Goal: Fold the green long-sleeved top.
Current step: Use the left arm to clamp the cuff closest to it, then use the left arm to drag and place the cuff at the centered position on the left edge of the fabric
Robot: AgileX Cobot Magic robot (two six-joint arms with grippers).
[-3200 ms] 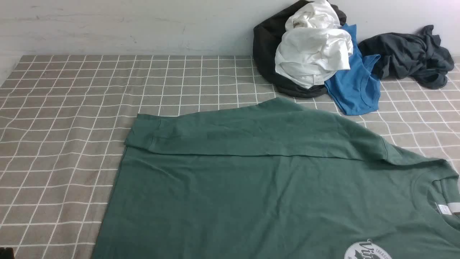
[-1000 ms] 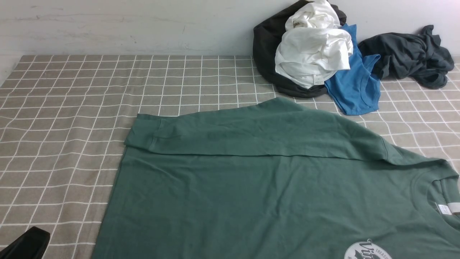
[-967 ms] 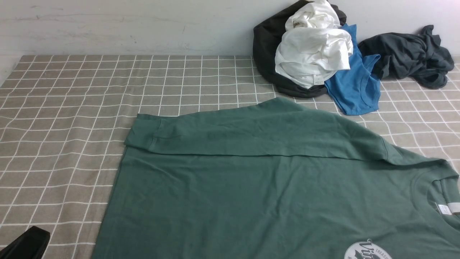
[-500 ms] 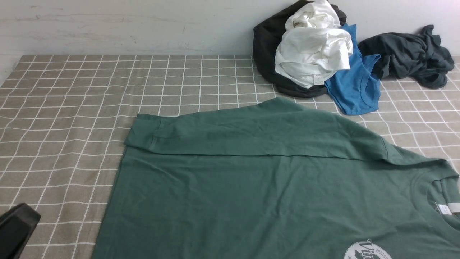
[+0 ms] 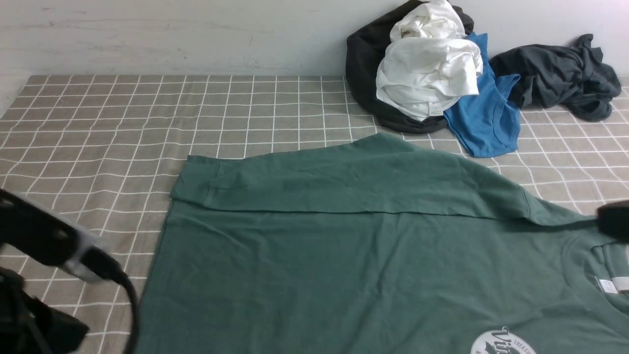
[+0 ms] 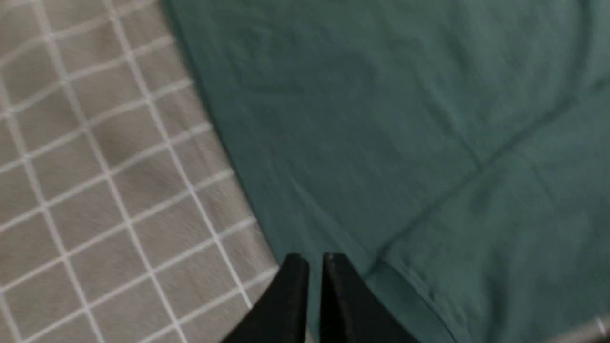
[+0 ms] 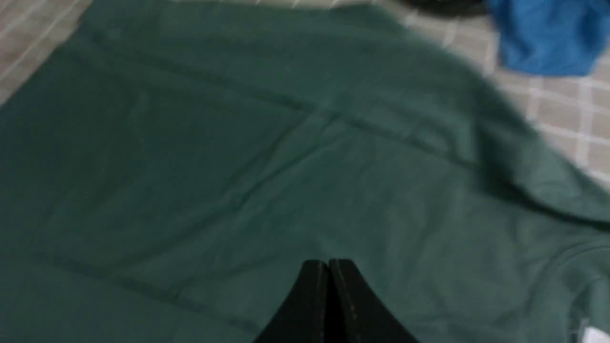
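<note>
I have the long-sleeved top (image 5: 344, 270) spread on the tablecloth (image 5: 98, 123); behind it, towards its right, the clothes pile (image 5: 427, 78); my left gripper (image 6: 314, 259) at its left edge; my right gripper (image 7: 328, 264) above it.

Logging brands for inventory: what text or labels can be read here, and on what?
"Vi", in script, the rest cut off at the picture's edge: round white printed logo on the dark green cotton long-sleeved top.
Small capitals in that logo: too small to read.
That top's white neck label: unreadable.
The small tag on the crumpled white garment: too blurred to read.
</note>
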